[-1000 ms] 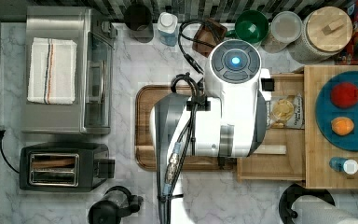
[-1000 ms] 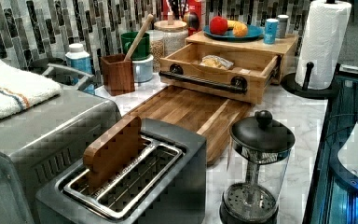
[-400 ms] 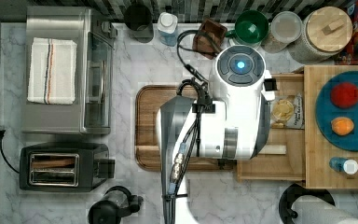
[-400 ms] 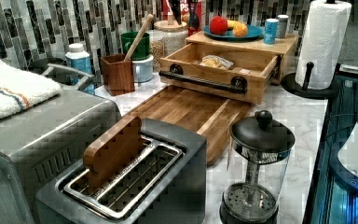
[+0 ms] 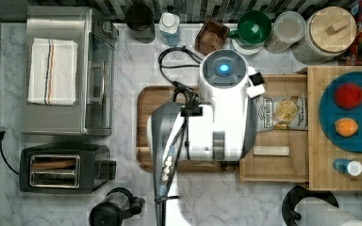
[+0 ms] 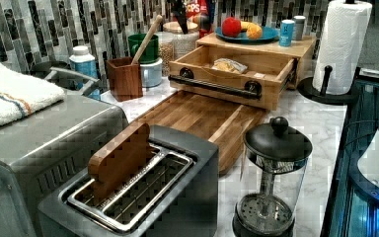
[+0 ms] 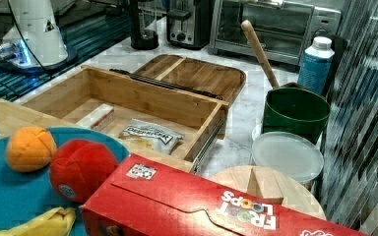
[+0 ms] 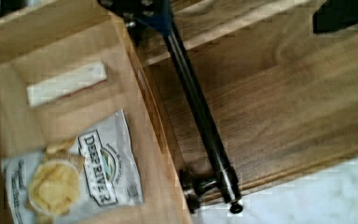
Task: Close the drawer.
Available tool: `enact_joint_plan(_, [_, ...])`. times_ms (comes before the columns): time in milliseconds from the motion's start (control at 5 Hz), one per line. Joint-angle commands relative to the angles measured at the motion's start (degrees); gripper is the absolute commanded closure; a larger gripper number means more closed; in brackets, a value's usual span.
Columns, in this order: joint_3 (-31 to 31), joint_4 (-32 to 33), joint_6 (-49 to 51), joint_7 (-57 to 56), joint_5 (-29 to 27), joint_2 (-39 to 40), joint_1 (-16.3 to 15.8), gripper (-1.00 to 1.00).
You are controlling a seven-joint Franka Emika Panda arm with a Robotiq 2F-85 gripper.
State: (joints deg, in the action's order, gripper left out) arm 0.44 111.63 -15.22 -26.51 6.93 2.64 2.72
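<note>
While the white arm (image 5: 224, 113) covers much of the cutting board (image 5: 146, 127) in the top view, the drawer (image 6: 256, 61) stands pulled out from under the slab top (image 5: 318, 136), its front rim over the board's edge. Its black bar handle (image 8: 200, 112) runs along the front face. A chip bag (image 7: 150, 133) and a pale block (image 7: 96, 117) lie inside. Gripper: dark parts at the wrist view's edge, fingers nearly wide open
</note>
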Motion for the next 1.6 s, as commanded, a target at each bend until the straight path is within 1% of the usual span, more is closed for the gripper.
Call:
enact_joint_plan(200, [4.25,13.16,-13.19,-7.32,3.59,-8.05,-2.79,1.0])
enact_joint_plan(400, [5.06,11.46,-10.09,-5.56,5.61,-4.7,-2.53,1.0])
enact_joint_plan(600, [5.44,14.64,-15.52,-6.27,7.62,-3.55,-1.65,1.0])
enact_joint_plan(1000, [5.05,19.67,-24.83,-3.37,13.98,-0.56,-0.3,1.0])
enact_joint_plan(1200, [4.57,21.04,-27.74,-3.12,15.66,0.94,-0.03,1.0])
enact_joint_plan(1600, [3.73,22.26,-33.41,0.28,16.84,5.18,0.4,1.0])
